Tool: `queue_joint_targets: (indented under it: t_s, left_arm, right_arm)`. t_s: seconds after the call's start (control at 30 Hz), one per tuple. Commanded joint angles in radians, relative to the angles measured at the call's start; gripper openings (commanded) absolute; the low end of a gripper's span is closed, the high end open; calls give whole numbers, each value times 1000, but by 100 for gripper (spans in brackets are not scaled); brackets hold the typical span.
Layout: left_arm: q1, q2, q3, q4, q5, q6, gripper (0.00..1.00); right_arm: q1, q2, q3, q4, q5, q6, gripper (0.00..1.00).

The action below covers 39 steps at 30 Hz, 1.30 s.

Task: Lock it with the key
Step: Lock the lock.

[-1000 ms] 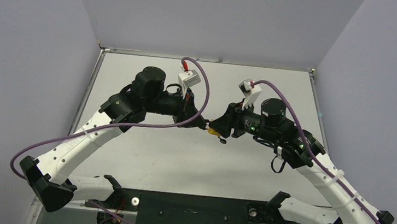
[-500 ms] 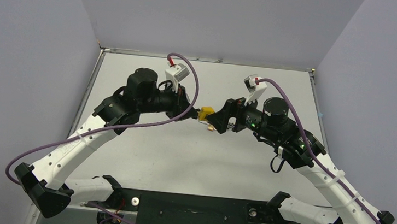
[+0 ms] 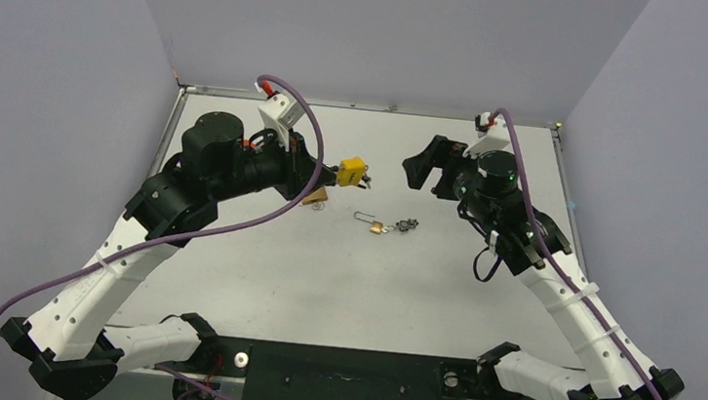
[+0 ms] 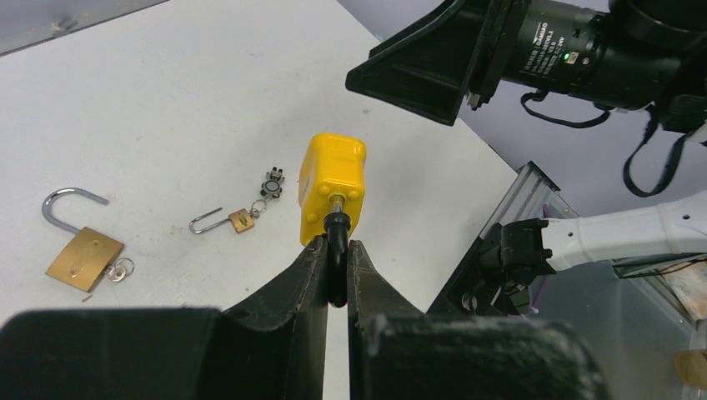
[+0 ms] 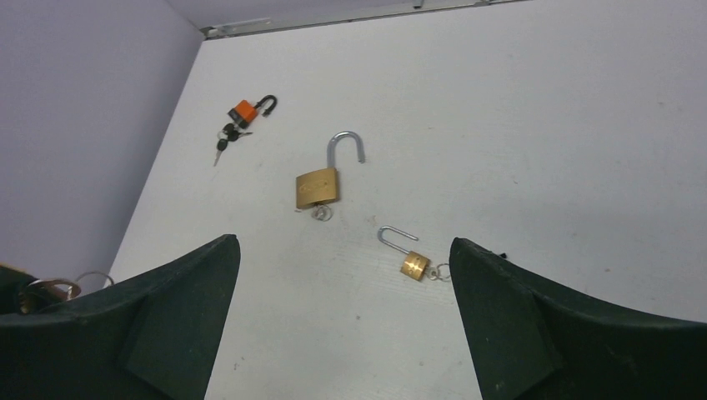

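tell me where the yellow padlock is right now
In the top view, just left of centre, the yellow padlock is held by its shackle in the left gripper, beyond the small brass padlock.

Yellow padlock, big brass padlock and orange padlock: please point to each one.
yellow padlock [image 4: 333, 171], left wrist view, on its yellow body.
big brass padlock [image 5: 318, 187], right wrist view, on its brass body.
orange padlock [image 5: 243, 111], right wrist view, on its orange body.

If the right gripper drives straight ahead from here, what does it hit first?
Hard to say, but it would pass well above the small brass padlock on the table, framed by the open right gripper; the large brass padlock sits beyond. Depth is uncertain.
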<state>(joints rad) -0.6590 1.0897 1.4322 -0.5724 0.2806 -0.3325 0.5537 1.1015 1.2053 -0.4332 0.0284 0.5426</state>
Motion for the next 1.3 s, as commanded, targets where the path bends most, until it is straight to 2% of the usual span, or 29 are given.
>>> queue_joint_targets:
  t_s: [0.0,0.1,0.23,0.4,0.5,0.7,1.0,1.27]
  left_arm:
    - [11,-20,96,45,131,6,0]
    - [31,-18,115,62,271,-10,0]
    - [61,-25,106,198,446,-87,0]
    - [86,-22,87,319,564,-195,0]
    - [100,-19,61,456,633,-283,0]
    - [114,7,57,552,675,-394,0]
    - [117,26,48,604,689,-427,0]
    - [118,35,26,652,706,-467,0]
  right_arm:
    - [17,-115,-113,277,-202,18,92]
    - [14,-178,-146,370,-349,2,92]
    - [14,-195,-151,488,-555,12,89]
    - [10,-197,-124,554,-691,28,83]
    - [10,-192,-116,606,-771,64,80]
    - [12,-197,-101,681,-822,125,79]
    - [26,-212,-76,717,-840,167,77]
    - [117,-178,-31,590,-765,40,77]
